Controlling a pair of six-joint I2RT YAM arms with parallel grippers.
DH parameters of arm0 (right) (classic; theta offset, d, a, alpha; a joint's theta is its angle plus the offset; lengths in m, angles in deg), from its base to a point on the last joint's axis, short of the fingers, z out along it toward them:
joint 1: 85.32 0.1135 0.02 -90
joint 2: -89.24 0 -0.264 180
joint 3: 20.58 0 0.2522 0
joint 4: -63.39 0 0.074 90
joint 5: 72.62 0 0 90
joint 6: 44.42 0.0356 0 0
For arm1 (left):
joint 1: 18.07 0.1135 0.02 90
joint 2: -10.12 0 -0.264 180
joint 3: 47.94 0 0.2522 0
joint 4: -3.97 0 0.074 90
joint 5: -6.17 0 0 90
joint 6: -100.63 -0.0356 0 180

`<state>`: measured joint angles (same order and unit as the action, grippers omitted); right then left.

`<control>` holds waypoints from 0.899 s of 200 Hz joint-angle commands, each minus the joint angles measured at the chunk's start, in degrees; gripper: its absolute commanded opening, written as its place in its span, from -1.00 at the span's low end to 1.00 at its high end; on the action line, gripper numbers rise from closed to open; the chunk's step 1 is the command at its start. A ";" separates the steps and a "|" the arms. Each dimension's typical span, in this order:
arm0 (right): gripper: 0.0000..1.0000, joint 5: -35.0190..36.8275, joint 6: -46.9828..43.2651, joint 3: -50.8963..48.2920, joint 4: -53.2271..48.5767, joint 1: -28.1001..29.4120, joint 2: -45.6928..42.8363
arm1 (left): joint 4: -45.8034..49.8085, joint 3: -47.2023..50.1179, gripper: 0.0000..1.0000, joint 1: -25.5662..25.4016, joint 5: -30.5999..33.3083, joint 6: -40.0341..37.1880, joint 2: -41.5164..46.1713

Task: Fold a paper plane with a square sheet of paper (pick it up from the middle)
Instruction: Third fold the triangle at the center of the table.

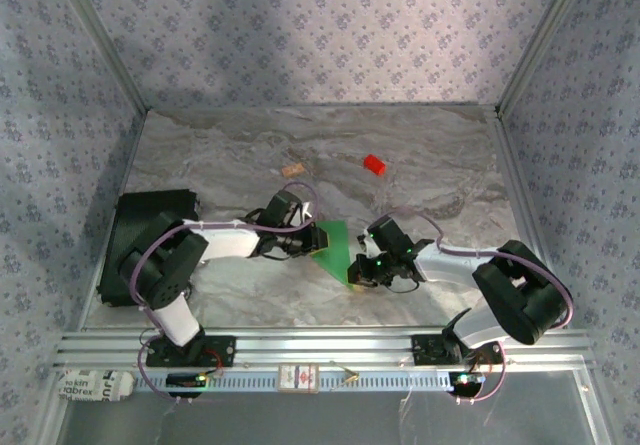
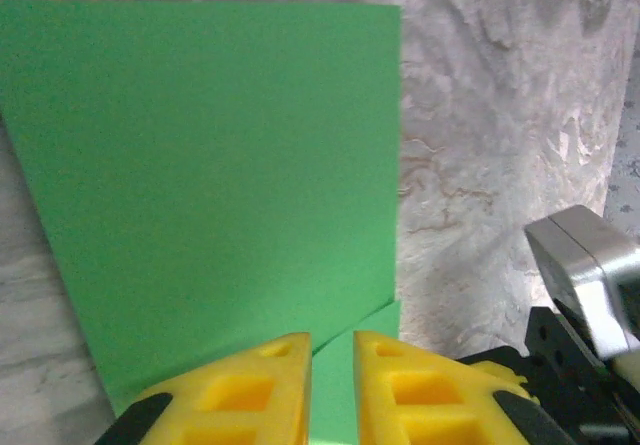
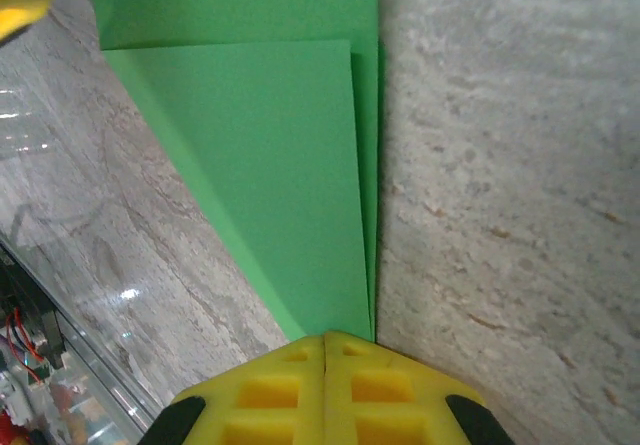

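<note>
While the right hand [image 3: 325, 338], fingers pressed together, pinned the paper [image 3: 260, 155] beneath it, the slightly parted left hand [image 2: 331, 337] was closing over the sheet.

Bright, even overhead light, soft faint shadows on the grey marbled tabletop [image 1: 430, 170]. Crisp on the thin bright green paper sheet [image 2: 200, 185], slightly soft on the near yellow plastic fingertips [image 3: 265, 395]. Small glare spots low left in the right wrist view.
</note>
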<state>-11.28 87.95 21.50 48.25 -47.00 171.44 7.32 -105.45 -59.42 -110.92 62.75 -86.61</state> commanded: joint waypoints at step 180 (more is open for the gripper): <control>-1.00 8.20 -0.09 -0.35 -6.04 -0.33 1.35 | -5.54 5.20 -0.89 -1.46 2.04 0.26 -5.16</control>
<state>-8.29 89.70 21.63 49.38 -47.00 171.44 -0.12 -102.47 -64.20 -112.82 65.53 -91.66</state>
